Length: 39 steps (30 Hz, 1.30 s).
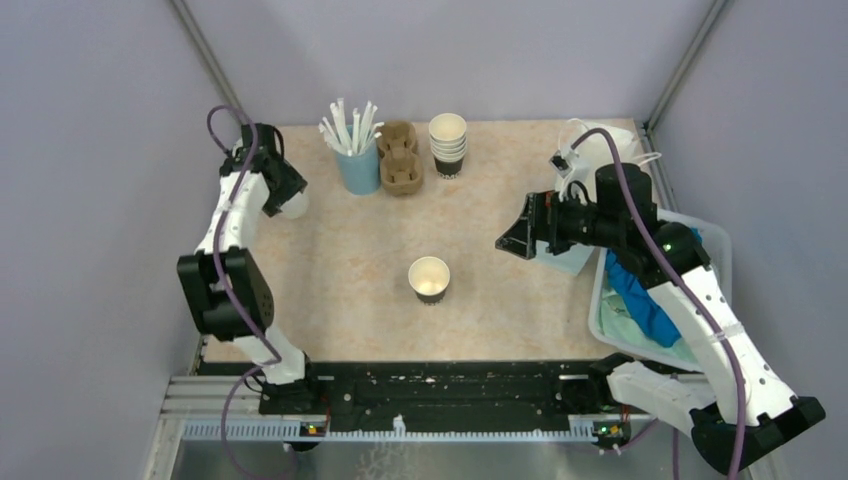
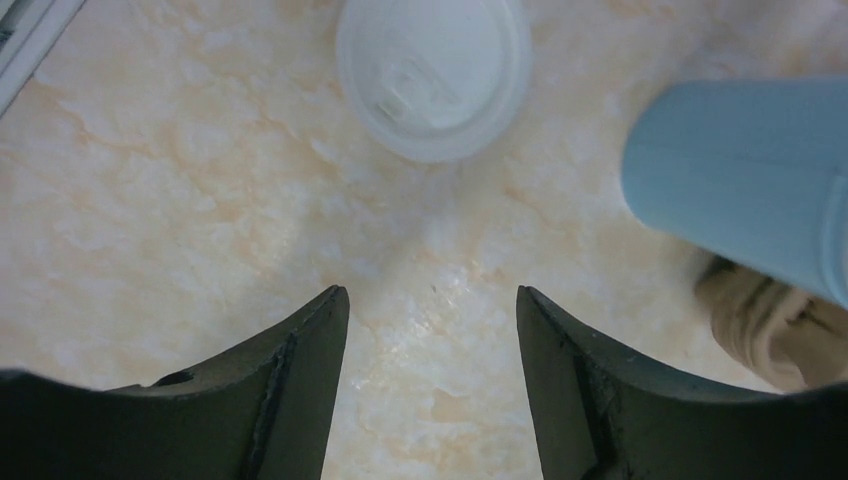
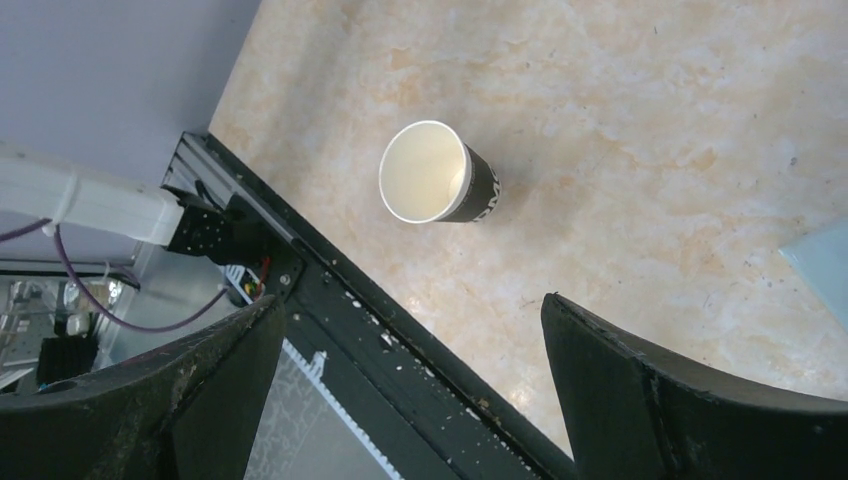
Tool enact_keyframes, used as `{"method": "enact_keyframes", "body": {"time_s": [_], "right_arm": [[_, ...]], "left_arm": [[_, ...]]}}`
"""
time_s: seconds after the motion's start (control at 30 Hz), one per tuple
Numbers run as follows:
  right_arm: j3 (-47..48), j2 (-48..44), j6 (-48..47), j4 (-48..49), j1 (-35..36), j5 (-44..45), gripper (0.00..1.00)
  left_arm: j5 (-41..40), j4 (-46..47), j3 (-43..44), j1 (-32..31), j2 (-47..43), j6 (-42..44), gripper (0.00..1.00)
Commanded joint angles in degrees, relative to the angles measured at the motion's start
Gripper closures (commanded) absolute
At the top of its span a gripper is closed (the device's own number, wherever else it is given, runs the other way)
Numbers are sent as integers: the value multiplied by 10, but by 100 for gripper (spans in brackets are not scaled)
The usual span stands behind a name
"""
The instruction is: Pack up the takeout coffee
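marbled tabletop (image 1: 340,260): one open black cup (image 1: 429,280), one white lid (image 2: 433,75), one blue straw cup (image 1: 357,168), one cup stack (image 1: 447,148); my left gripper (image 2: 432,292) and right gripper (image 3: 410,300), both agape.

White lid (image 2: 433,75) lying flat on the bench (image 2: 180,220), beyond the spread fingers (image 2: 290,400).
The two dark fingers stand well apart, only bare marbled bench between them. A light blue cup (image 2: 740,190) fills the right side, with tan moulded cardboard (image 2: 760,320) just beside it.
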Motion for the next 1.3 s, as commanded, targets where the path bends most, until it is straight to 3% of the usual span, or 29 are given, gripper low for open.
{"method": "enact_keyframes", "body": {"time_s": [0.0, 0.17, 0.23, 0.27, 0.33, 0.47, 0.63, 0.97, 1.27], "right_arm": [[-14, -7, -16, 17, 7, 17, 1], [-21, -7, -23, 20, 7, 28, 1], [-23, -4, -24, 23, 7, 31, 1], [-23, -2, -25, 24, 7, 31, 1], [-21, 1, -28, 24, 7, 32, 1], [-23, 1, -29, 22, 7, 32, 1], [-25, 0, -28, 22, 7, 32, 1], [-26, 10, -23, 32, 7, 22, 1], [-27, 10, -23, 32, 7, 22, 1]], "left_arm": [[-39, -108, 142, 12, 109, -12, 31], [-59, -204, 259, 13, 214, -59, 35], [-27, -202, 270, 13, 234, -58, 43], [-3, -186, 271, 12, 239, -42, 49], [49, -143, 269, 13, 240, -3, 48], [51, -48, 234, 12, 226, 97, 46], [75, -30, 241, 9, 249, 184, 52], [76, -35, 280, -2, 309, 234, 63], [-4, -67, 336, -26, 339, 251, 66]]}}
